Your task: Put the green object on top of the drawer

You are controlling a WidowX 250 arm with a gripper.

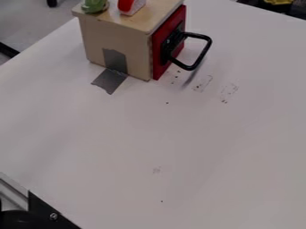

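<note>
The drawer point(116, 42) is a light wooden box with a red front at the upper left of the camera view. A black loop handle sticks out to the right from its front, which sits against the box. The green object point(94, 5) rests on the box's top near the back left corner, partly cut off by the view's upper edge.
A red and white object point(131, 6) stands on the box beside the green one. Grey tape point(110, 81) holds the box to the white table point(149, 147). Black hardware with a bracket point(48, 214) fills the lower left corner.
</note>
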